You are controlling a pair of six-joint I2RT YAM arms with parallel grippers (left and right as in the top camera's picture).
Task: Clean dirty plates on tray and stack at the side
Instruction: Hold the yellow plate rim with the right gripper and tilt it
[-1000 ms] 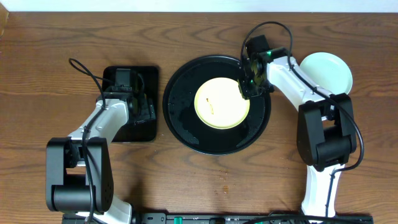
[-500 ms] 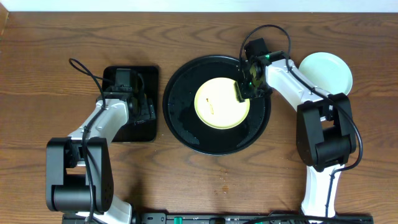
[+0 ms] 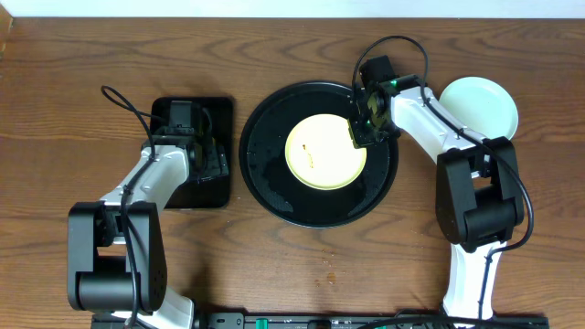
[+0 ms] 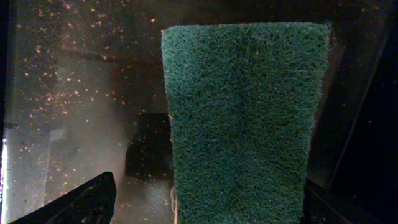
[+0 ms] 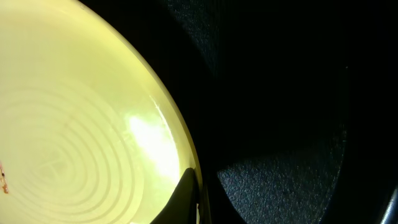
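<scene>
The yellow plate (image 3: pixel 320 153) lies centred on the round black tray (image 3: pixel 274 187), brown smears (image 3: pixel 313 161) uncleaned. The right gripper (image 3: pixel 359 135) is pinched shut on its right rim. The mint-green plate (image 3: pixel 484 105) sits aside, right. The left gripper (image 3: pixel 215 151) stands wide over the green scouring sponge (image 4: pixel 242 118), not gripping it.

Assessment: plate being secured; next, grasp the sponge and scrub.

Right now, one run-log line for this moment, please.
left gripper: open over sponge | right gripper: shut on yellow plate rim | yellow plate: on tray | mint plate: beside tray
</scene>
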